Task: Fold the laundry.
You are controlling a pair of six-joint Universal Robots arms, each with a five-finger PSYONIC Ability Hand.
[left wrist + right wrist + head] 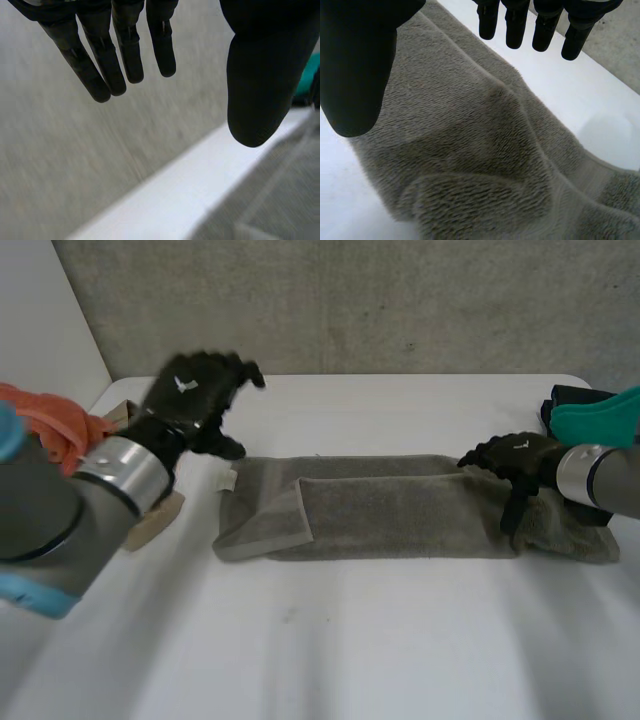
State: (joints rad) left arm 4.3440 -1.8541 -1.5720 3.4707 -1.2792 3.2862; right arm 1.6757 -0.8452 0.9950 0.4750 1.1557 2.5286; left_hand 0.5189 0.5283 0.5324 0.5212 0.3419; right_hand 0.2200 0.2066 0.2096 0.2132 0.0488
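Towel: one grey towel lies flat on the white surface, folded into a long band running left to right. At its left end a flap is turned over onto the band. A small pale tag sits at the left end's far corner; no writing can be read on it.

Left hand: raised above the surface, clear of the towel, over the left end's far side. In the left wrist view its fingers are straight and spread, with the thumb well apart. It holds nothing. Beyond it, that view shows the grey wall, the surface edge and a corner of the towel.

Right hand: over the towel's right end, with the fingers pointing down at the cloth. In the right wrist view the fingers are straight and the thumb is wide of them, with the towel's pile and a raised fold under the palm. Nothing is clasped. Whether the fingertips touch the cloth cannot be told.

Other items: an orange cloth lies at the far left, with a tan object of unclear kind partly under the left arm. A teal cloth lies on a black cloth at the far right, just beyond the towel's right end. No brand or label is legible on any of them.
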